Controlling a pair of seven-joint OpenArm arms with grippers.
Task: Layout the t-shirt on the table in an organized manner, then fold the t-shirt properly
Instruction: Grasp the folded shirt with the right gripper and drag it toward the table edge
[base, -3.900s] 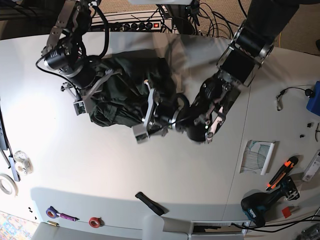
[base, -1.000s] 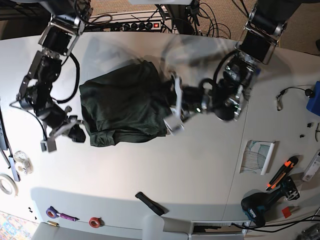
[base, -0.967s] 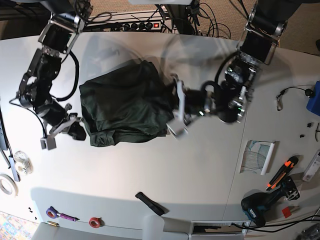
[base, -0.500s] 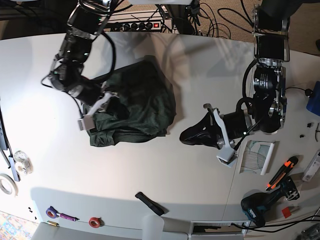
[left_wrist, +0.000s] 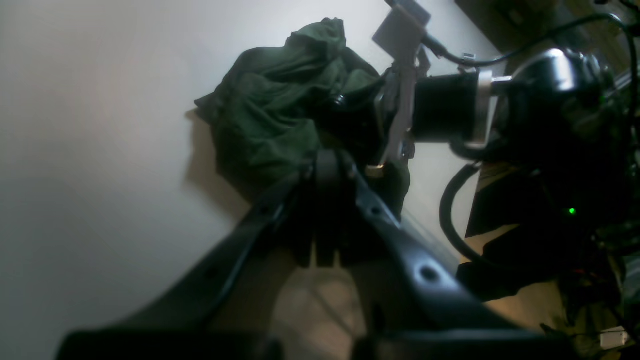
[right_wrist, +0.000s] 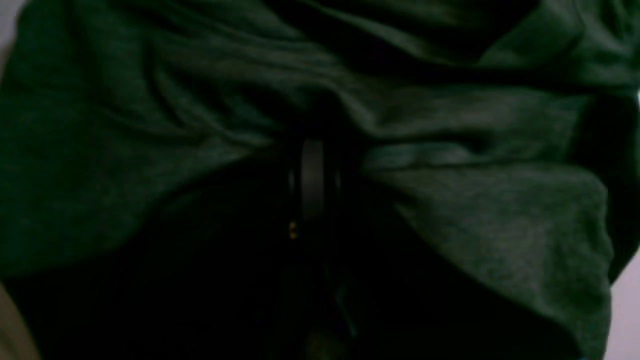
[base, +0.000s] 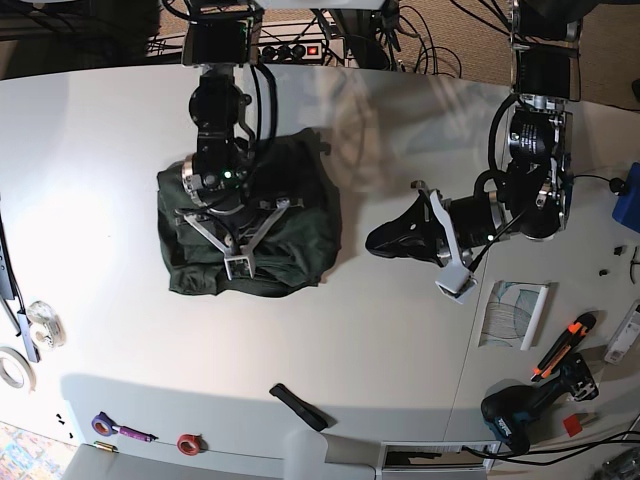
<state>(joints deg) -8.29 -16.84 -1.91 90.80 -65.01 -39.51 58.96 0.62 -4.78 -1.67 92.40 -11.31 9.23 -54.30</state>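
Observation:
The dark green t-shirt (base: 290, 235) lies bunched in a crumpled heap left of the table's middle. My right gripper (base: 236, 228) hangs over the heap's centre, pointing down into it. Cloth (right_wrist: 475, 210) fills the right wrist view, its folds drawn in to my right gripper (right_wrist: 312, 175), which is shut on the t-shirt. My left gripper (base: 373, 241) hangs high over bare table just right of the shirt, shut and empty. In the left wrist view my left gripper (left_wrist: 325, 162) points toward the shirt (left_wrist: 280, 100), with the right arm (left_wrist: 450, 110) behind it.
A drill (base: 525, 410), an orange-handled cutter (base: 565, 345) and a printed card (base: 515, 312) lie at the right front. A black strip (base: 300, 407) sits near the front edge. Tape rolls (base: 45, 322) lie at the left edge, and a power strip (base: 290, 50) at the back.
My right gripper, already shut on the shirt, came down with it. The heap now reaches further left and toward the front. My left arm has moved sideways.

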